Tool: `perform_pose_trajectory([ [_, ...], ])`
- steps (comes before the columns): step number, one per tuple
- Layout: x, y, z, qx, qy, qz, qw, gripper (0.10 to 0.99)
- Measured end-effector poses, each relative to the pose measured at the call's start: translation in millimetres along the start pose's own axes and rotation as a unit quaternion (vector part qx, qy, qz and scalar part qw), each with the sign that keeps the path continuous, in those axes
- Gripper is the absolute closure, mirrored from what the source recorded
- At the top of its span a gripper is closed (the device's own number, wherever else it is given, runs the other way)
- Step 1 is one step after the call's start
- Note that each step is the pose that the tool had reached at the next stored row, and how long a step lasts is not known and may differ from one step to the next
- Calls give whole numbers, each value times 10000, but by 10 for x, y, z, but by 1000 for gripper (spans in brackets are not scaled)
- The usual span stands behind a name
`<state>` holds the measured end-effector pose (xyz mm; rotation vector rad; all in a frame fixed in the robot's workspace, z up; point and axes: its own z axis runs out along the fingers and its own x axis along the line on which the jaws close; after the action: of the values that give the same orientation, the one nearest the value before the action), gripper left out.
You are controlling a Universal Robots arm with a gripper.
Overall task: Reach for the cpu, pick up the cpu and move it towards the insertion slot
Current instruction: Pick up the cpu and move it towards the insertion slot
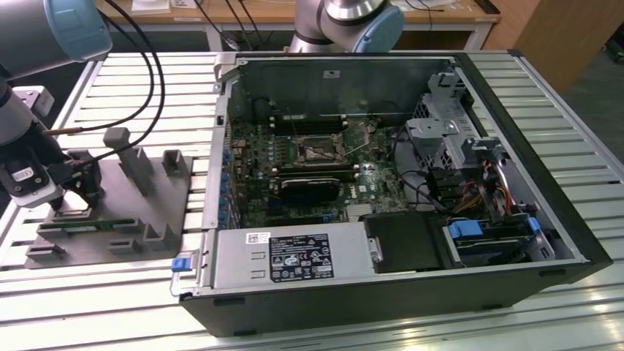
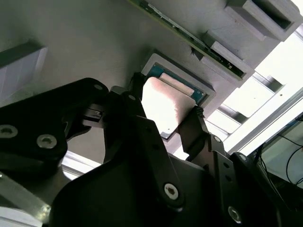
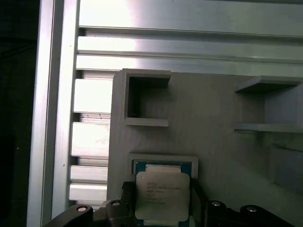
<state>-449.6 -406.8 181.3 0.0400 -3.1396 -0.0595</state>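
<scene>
The cpu (image 2: 166,108) (image 3: 163,195) is a flat square chip with a shiny silver top. In both wrist views it sits between the two black fingers of my gripper (image 2: 165,101) (image 3: 161,189), which is shut on its opposite edges. It lies in the square pocket (image 2: 155,64) (image 3: 163,160) of the grey fixture plate (image 1: 117,212). In the exterior view my gripper (image 1: 61,199) is low over that plate at the exterior view's left. The insertion slot (image 1: 319,150) is the dark-framed socket on the green board inside the open computer case, near the middle of the exterior view.
Grey upright fixture blocks (image 1: 131,157) stand on the plate beside my gripper. A memory stick (image 1: 83,224) lies along the plate's near side. The case wall (image 1: 216,146) rises between the plate and the board. A second robot arm (image 1: 341,22) stands behind the case. Black cables (image 1: 146,80) hang from my arm.
</scene>
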Motion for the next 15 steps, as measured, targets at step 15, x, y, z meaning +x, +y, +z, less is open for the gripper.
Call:
perform_pose_trajectory([
  [15, 0, 2, -63, 0, -1, 0, 10000, 541],
])
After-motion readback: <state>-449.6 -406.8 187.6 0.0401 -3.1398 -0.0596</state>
